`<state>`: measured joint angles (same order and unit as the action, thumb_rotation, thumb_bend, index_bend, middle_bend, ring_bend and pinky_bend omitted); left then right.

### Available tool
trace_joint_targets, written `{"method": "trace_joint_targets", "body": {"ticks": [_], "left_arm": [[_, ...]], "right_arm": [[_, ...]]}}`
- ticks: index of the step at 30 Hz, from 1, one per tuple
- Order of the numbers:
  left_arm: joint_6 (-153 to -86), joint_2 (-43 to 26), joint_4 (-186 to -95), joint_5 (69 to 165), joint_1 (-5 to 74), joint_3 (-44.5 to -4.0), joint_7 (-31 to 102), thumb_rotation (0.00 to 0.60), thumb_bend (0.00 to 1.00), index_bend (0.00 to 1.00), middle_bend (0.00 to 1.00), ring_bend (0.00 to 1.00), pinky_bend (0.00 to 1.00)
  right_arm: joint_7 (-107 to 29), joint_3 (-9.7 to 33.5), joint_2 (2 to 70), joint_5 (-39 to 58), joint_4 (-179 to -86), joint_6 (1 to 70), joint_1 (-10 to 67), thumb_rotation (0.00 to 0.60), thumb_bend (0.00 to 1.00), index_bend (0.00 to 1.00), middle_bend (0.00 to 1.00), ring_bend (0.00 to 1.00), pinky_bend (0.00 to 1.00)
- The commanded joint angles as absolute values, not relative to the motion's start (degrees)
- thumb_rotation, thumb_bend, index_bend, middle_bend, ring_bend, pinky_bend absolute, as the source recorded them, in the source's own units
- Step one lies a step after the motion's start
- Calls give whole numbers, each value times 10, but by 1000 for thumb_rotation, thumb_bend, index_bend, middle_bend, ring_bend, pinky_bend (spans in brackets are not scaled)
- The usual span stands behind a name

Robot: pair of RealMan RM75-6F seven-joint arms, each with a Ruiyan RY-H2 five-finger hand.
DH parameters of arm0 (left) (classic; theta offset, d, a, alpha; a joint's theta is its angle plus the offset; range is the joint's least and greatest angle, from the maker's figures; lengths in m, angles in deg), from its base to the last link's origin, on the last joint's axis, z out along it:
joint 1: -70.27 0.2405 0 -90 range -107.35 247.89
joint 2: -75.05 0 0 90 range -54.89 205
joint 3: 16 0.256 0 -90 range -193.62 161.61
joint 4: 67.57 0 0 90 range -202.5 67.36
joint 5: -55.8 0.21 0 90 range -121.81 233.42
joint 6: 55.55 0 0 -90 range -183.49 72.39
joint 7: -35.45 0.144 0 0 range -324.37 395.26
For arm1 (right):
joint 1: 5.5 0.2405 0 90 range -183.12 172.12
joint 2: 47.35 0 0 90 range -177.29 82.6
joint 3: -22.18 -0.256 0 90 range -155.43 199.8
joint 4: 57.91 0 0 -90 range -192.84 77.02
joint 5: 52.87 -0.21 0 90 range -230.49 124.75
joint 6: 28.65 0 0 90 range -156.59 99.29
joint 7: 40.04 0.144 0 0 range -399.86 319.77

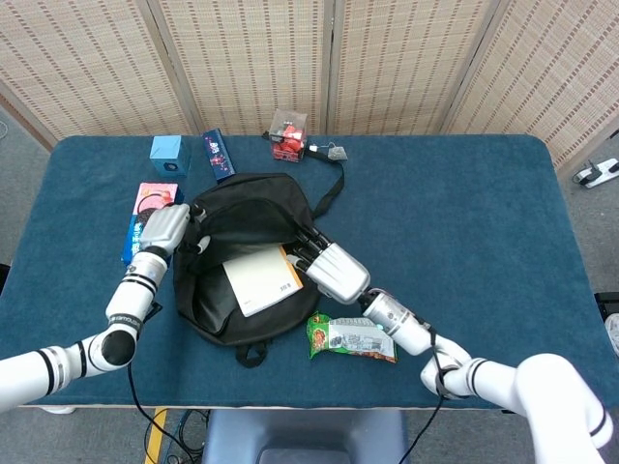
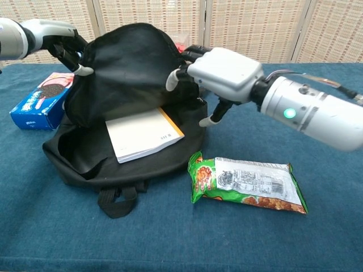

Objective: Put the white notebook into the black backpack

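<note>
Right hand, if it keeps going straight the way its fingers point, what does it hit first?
Probably the raised flap of the black backpack: the right hand's fingertips already sit at its edge, though whether they touch is unclear.

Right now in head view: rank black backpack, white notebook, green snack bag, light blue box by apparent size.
1. black backpack
2. white notebook, only partly showing in the backpack's opening
3. green snack bag, close to the notebook's visible area, so that order is unsure
4. light blue box, farthest from the camera
</note>
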<state>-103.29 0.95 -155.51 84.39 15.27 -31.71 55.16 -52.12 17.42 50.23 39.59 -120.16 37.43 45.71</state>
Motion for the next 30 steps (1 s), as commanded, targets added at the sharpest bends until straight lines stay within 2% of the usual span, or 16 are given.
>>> {"method": "trace_joint_targets", "body": {"ticks": [1, 8, 11, 14, 18, 20, 30], "left_arm": [[-1027, 41, -1606, 848, 151, -292, 581, 600, 362, 553, 310, 292, 146], [-1067, 84, -1697, 894, 170, -284, 575, 600, 264, 264, 242, 259, 144], [-1092, 103, -1725, 930, 193, -284, 553, 600, 257, 214, 234, 256, 143], [-1115, 117, -1739, 963, 217, -281, 531, 600, 257, 210, 231, 255, 142], [-1156, 130, -1743, 1009, 253, -272, 510, 600, 257, 218, 231, 255, 142], [-1179, 135, -1742, 1034, 273, -264, 502, 600, 257, 223, 231, 254, 142], [-1264, 161, -1730, 1112, 367, -231, 461, 600, 257, 232, 231, 253, 142]], "right_arm": [[-589, 179, 396, 383, -1328, 406, 408, 600, 0, 258, 274, 56, 0], [-609, 182, 291, 365, -1433, 442, 353, 600, 0, 258, 273, 56, 0], [-605, 182, 255, 350, -1461, 451, 331, 600, 0, 259, 272, 56, 1], [-596, 180, 224, 334, -1479, 459, 311, 600, 3, 258, 274, 66, 59], [-563, 179, 193, 313, -1492, 472, 281, 600, 84, 277, 306, 125, 222], [-540, 182, 177, 308, -1496, 475, 266, 600, 127, 303, 317, 140, 257], [-484, 192, 129, 284, -1498, 500, 196, 600, 186, 384, 372, 201, 312]]}}
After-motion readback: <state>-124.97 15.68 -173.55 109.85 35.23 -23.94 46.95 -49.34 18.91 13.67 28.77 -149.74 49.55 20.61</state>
